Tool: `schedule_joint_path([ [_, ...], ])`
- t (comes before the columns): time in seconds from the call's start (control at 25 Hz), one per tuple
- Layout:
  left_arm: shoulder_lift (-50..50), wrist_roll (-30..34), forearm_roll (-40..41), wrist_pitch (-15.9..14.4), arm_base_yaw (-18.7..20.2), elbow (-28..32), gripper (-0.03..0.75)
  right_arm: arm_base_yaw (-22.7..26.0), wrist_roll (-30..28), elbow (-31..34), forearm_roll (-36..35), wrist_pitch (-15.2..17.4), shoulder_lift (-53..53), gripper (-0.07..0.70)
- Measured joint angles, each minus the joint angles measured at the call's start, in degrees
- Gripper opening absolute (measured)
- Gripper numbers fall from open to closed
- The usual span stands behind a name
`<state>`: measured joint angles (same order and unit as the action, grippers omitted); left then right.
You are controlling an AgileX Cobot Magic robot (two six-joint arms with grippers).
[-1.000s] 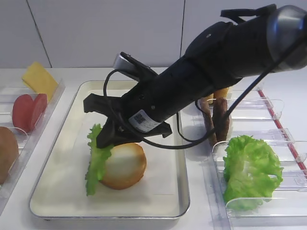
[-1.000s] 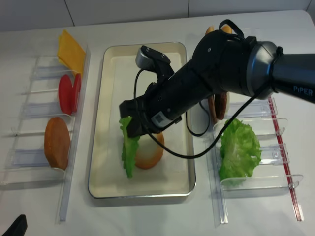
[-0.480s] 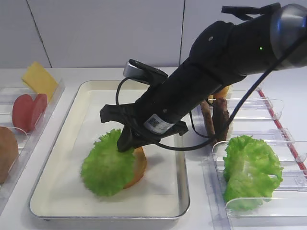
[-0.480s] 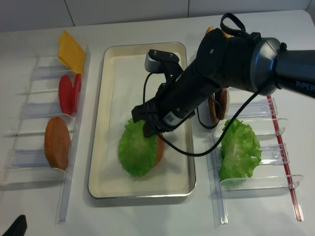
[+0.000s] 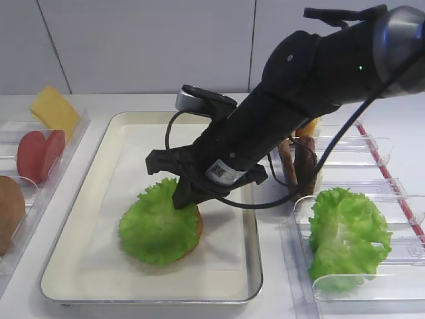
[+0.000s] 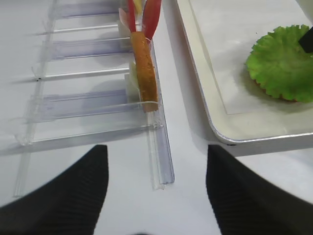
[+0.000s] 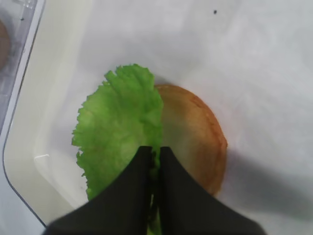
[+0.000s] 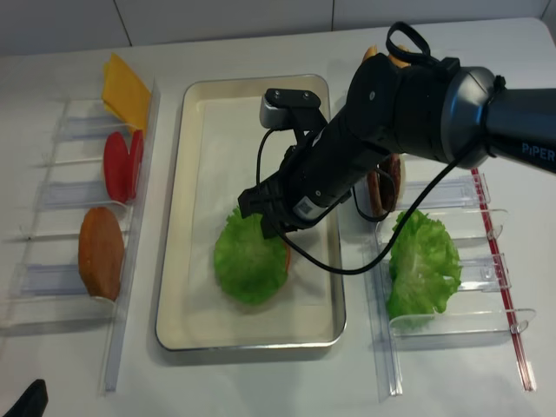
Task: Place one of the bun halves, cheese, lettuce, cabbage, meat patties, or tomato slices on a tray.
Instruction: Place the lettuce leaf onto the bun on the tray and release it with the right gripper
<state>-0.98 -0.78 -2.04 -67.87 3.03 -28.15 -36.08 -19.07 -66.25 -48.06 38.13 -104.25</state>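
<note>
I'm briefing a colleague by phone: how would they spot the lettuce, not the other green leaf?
Look at the cream tray in the middle. The lettuce lies there on a bun half, pinched at its edge by the right gripper. It is flat, round and frilly; the bulkier cabbage with a pale rib stands in the right-hand rack.

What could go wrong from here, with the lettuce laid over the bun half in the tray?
1. The right pincer is shut on the lettuce; lifting before release could drag the leaf off the bun half.
2. In the wrist view the leaf covers only part of the bun, so it may slide onto the tray.
</note>
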Motion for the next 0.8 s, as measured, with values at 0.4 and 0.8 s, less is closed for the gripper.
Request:
schedule_joint_path([
  [0.4,0.0,0.0,0.0,0.0,0.0,0.0,0.413,0.0,0.2,0.0,0.9,-0.1,0.0,0.058],
  [0.8,0.0,0.0,0.0,0.0,0.0,0.0,0.413,0.0,0.2,0.0,2.0,-0.1,0.0,0.471],
])
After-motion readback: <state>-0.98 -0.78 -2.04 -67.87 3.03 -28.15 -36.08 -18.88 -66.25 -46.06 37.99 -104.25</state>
